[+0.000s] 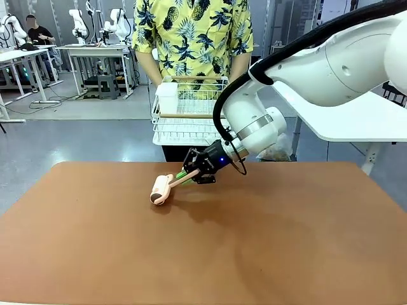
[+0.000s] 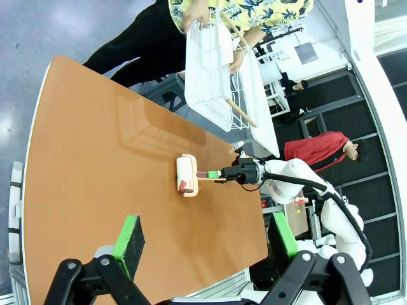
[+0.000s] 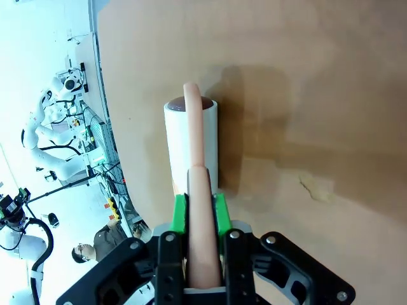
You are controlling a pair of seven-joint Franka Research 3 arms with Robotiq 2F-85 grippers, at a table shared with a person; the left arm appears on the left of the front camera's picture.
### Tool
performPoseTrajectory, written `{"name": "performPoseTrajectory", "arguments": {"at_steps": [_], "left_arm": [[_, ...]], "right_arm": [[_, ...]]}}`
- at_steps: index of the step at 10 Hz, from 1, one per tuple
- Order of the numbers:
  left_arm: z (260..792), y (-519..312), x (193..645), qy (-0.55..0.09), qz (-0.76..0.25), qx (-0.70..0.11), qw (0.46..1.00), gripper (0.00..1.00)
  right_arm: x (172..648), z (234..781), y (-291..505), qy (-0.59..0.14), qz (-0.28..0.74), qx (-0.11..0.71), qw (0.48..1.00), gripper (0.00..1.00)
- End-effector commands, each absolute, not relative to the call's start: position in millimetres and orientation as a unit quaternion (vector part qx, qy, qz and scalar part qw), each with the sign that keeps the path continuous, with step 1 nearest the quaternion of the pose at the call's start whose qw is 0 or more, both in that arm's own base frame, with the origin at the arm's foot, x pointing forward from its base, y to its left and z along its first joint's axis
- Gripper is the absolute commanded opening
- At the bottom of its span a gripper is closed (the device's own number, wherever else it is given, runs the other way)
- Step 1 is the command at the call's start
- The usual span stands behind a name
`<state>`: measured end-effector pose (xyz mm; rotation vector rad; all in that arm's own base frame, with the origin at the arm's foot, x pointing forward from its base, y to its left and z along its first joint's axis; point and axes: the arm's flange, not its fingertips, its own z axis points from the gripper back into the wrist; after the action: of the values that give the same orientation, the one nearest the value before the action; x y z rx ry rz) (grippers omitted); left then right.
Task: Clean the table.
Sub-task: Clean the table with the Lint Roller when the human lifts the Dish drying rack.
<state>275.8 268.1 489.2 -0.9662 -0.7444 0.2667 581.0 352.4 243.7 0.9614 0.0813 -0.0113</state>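
Note:
A lint roller (image 1: 160, 189) with a white roll and a pink handle rests its roll on the reddish-brown table (image 1: 267, 248) near the far middle. My right gripper (image 1: 193, 172) is shut on the pink handle, reaching in from the right. In the right wrist view the green pads (image 3: 180, 213) clamp the handle, and the lint roller (image 3: 191, 136) lies ahead on the table (image 3: 305, 76). My left gripper (image 2: 206, 238) hangs open high above the table (image 2: 95, 146), with the lint roller (image 2: 186, 176) and the right gripper (image 2: 222, 173) far below it.
A person stands at the far edge holding a white wire dish rack (image 1: 191, 108) just beyond the table; the rack (image 2: 216, 70) is also in the left wrist view. A white table (image 1: 356, 117) stands at the back right. Near and left parts of the tabletop are bare.

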Motion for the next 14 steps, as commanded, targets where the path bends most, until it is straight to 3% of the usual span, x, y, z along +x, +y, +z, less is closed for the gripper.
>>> {"name": "performPoseTrajectory", "arguments": {"at_steps": [1, 5, 8, 11, 14], "left_arm": [[490, 270, 273, -0.354, 0.119, -0.454, 0.809, 1.0], [490, 270, 273, -0.354, 0.119, -0.454, 0.809, 1.0], [490, 270, 273, -0.354, 0.119, -0.454, 0.809, 1.0], [490, 270, 273, -0.354, 0.119, -0.454, 0.809, 1.0], [490, 270, 273, -0.354, 0.119, -0.454, 0.809, 1.0]], "right_arm": [[563, 221, 354, 0.072, 0.007, 0.42, 0.905, 0.21], [575, 348, 268, 0.048, 0.023, 0.411, 0.91, 0.21], [543, 423, 165, 0.017, 0.016, 0.332, 0.943, 0.21], [520, 476, 71, 0.012, 0.029, 0.193, 0.981, 0.21], [485, 496, 42, -0.005, 0.038, 0.113, 0.993, 0.21]]}}
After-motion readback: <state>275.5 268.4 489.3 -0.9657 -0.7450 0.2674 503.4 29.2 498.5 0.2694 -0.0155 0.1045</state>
